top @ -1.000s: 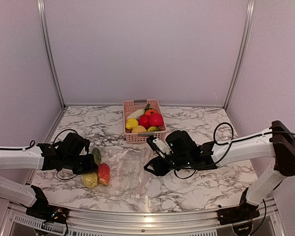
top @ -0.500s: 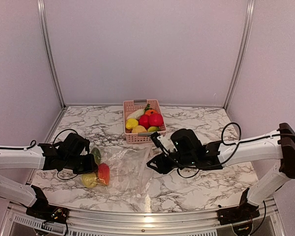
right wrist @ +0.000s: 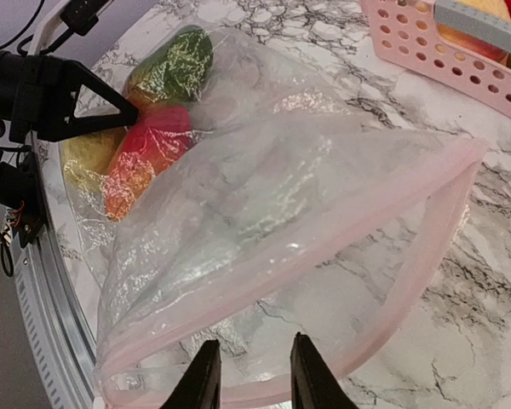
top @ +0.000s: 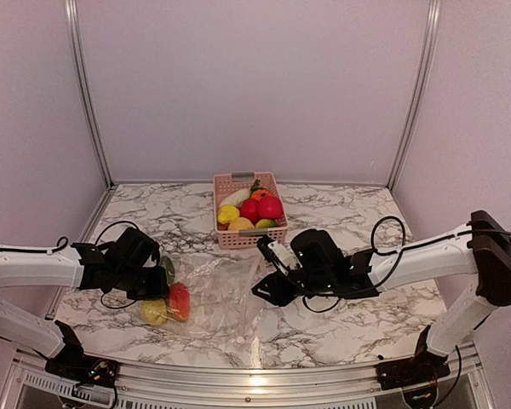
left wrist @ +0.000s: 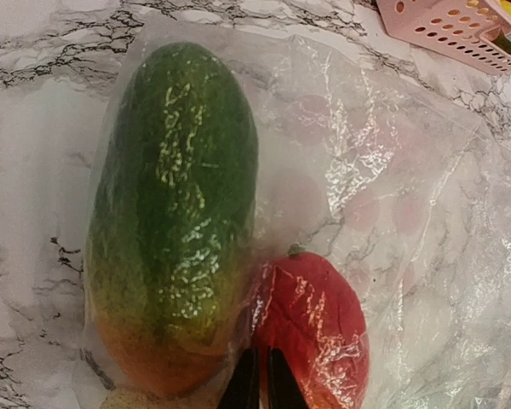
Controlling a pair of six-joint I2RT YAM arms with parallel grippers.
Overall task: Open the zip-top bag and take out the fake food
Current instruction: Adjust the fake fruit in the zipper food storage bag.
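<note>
Basket [top: 243,240] behind zip-top bag [top: 223,290] of fake food [top: 179,300], left claw [left wrist: 257,366] clenching it, right claw [right wrist: 255,342] parted

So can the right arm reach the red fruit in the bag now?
Probably yes: the mouth of the bag gapes open before the right tool, nothing between, though the red fruit lies at its far end.

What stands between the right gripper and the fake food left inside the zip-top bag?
Only the zip-top bag itself. Its mouth gapes toward the right gripper, but the fake food lies bunched at the far closed end, with the upper film and the bag's empty length between. No other object intervenes.
</note>
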